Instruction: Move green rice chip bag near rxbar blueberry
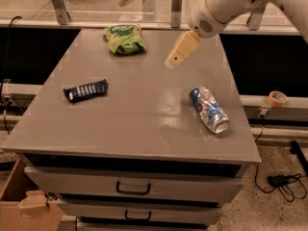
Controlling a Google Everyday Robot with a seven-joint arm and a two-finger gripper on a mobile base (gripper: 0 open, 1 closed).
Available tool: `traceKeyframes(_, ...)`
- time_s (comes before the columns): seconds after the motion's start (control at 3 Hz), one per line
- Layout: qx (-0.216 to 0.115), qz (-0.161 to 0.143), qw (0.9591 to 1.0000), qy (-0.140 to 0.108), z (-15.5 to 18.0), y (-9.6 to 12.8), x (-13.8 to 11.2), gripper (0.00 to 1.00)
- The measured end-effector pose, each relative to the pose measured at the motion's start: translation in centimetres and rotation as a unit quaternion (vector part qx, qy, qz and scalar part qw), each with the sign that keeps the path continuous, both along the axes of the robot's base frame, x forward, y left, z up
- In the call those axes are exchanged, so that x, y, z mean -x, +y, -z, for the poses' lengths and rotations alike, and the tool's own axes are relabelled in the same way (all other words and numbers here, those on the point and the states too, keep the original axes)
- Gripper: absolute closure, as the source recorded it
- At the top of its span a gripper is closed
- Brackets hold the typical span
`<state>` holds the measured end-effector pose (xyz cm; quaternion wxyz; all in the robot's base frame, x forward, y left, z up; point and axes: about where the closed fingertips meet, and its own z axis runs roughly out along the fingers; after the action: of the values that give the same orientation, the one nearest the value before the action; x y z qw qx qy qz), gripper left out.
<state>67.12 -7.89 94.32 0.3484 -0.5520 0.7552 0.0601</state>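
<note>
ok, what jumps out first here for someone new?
The white arm enters from top right, its gripper above the far middle of the table. The bright green bag sits at the far edge, left of the gripper; the dark bar lies at left, a crushed can at right.

Light: we see it bright, from above.
Glare: pale sheen on tabletop (159,107), near the hovering gripper (174,60).

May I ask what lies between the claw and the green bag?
Only bare grey tabletop separates the claw, hovering above it, from the crinkled green chip bag; camera view.
</note>
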Motion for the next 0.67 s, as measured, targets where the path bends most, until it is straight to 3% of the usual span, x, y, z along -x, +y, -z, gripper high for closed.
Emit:
traceKeyframes(0.33,-0.055,0.002,0.9985,-0.005,0.8,3.9,-5.9,0.00)
traceKeyframes(0.67,-0.109,0.029,0.9937,0.000,2.5,7.2,-11.2,0.00)
